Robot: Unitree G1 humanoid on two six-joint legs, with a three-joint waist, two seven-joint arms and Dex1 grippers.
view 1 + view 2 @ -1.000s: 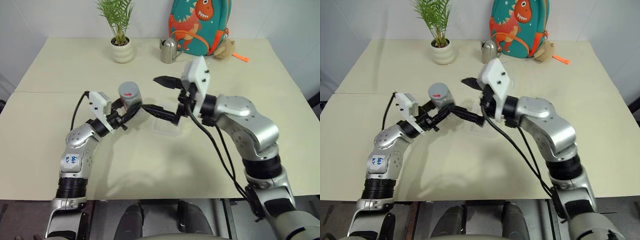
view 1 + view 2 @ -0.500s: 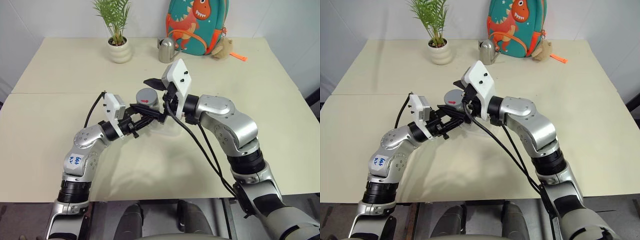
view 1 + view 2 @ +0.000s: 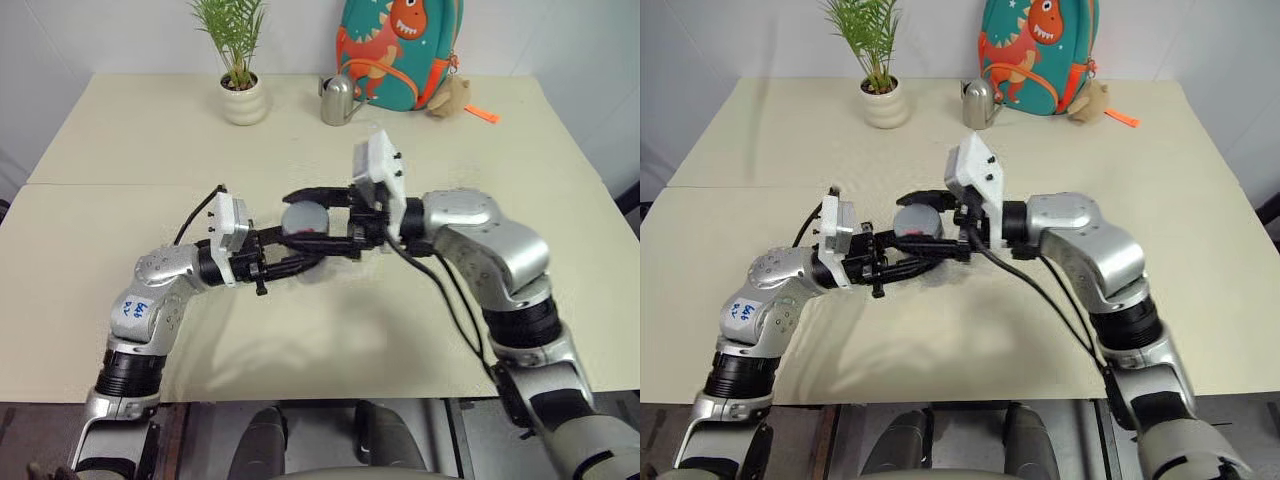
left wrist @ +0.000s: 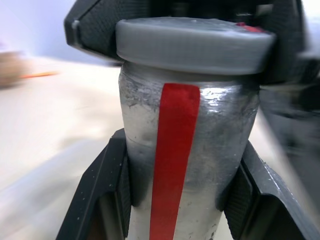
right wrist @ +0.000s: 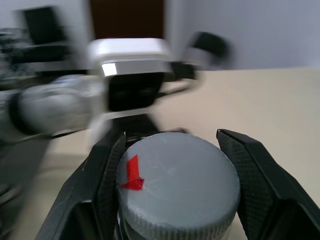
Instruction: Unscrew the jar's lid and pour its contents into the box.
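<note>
One table (image 3: 120, 150) holds everything. On it — one jar (image 4: 185, 165), topped by one grey lid (image 3: 303, 217) with one red mark. Two grippers meet at the centre: the left gripper (image 3: 300, 262) and the right gripper (image 3: 303, 215). Toward twelve o'clock stand one potted plant (image 3: 243, 95), one metal watering can (image 3: 337, 101) and one dinosaur backpack (image 3: 395, 55) — with one small plush toy (image 3: 455, 97) beside it.

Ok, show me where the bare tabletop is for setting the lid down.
Bare patches: the table's left half in front of the potted plant, and its right side past the right arm. Crowded: the middle, where both grippers hold the jar, and the back edge with watering can and backpack.
</note>
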